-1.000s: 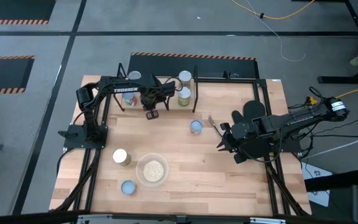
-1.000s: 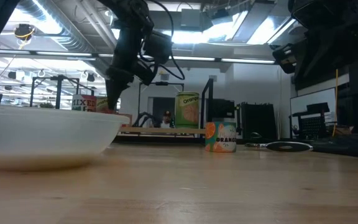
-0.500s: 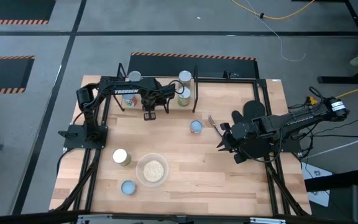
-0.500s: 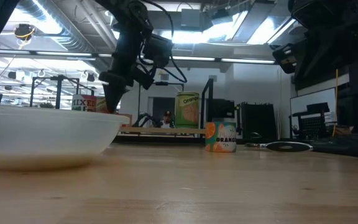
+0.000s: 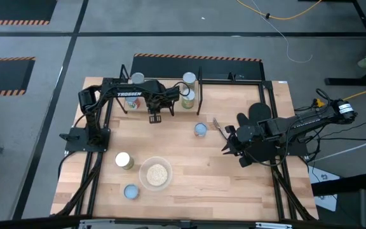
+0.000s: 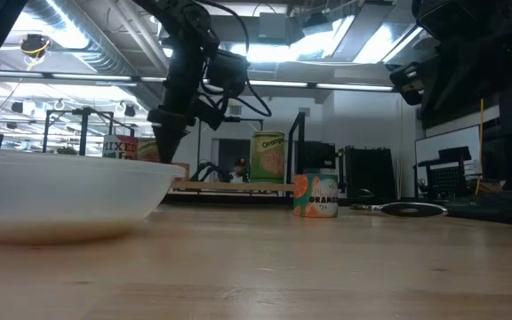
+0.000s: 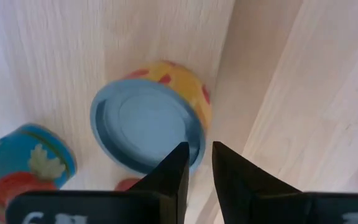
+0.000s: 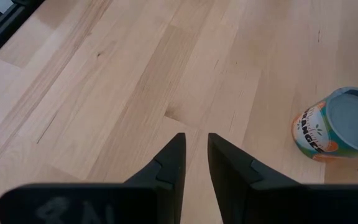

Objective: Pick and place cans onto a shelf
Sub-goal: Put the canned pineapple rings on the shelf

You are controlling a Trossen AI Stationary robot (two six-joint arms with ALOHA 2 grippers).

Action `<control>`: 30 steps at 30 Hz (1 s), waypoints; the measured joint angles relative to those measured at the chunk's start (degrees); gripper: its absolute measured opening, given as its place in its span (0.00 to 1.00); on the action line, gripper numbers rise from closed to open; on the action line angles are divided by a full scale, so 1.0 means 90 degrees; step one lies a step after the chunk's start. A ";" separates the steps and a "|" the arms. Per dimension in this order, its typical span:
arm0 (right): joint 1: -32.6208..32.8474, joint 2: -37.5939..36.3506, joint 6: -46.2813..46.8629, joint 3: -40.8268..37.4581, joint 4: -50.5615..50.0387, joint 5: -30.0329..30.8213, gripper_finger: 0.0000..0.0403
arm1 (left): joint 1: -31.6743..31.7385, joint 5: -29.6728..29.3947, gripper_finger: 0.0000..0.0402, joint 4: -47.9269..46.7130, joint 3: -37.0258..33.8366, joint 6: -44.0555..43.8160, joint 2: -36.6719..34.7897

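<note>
We see the wooden surface [image 5: 234, 184] carrying the shelf [image 5: 170, 86] along its far edge, with cans [image 5: 189, 79] standing there. The clear bowl [image 5: 155, 173] of grain sits near the front, two more cans beside it. The left gripper [image 5: 155, 117] hangs at the shelf's front edge, its fingers [image 7: 173, 174] nearly closed and empty above a blue-topped can [image 7: 148, 132]. The right gripper [image 5: 224, 141] rests at the surface's right side, fingers [image 8: 169, 165] nearly closed, holding nothing, near an orange-labelled can [image 8: 337, 124].

left gripper [image 5: 153, 117] raised, fingers nearly together, right gripper [image 5: 224, 141] raised, fingers nearly together
</note>
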 joint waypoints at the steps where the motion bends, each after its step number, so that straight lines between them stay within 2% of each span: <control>1: 0.0001 0.0000 0.0000 0.0000 0.0000 0.0000 0.18 | -0.0002 -0.0006 0.16 -0.0008 0.0000 0.0000 0.0000; 9: -0.0001 0.0000 -0.0024 0.0000 0.0000 0.0000 0.18 | 0.0003 -0.0009 0.15 0.0148 -0.0002 -0.0051 0.0000; 16: -0.0001 0.0000 -0.0032 0.0000 0.0000 0.0000 0.18 | 0.0008 0.0006 0.02 0.0153 -0.0002 -0.0624 0.0000; 19: 0.0001 0.0000 -0.0033 0.0000 0.0000 0.0000 0.18 | 0.0008 0.0003 0.02 0.0229 -0.0002 -0.1027 0.0000; 24: 0.0000 0.0000 -0.0056 0.0000 0.0001 0.0000 0.18 | 0.0017 -0.0002 0.01 0.0452 -0.0001 -0.2161 -0.0002; 30: -0.0001 0.0000 -0.0204 0.0000 0.0000 0.0000 0.18 | 0.0209 0.0304 0.01 0.0611 0.0005 -0.4230 -0.0012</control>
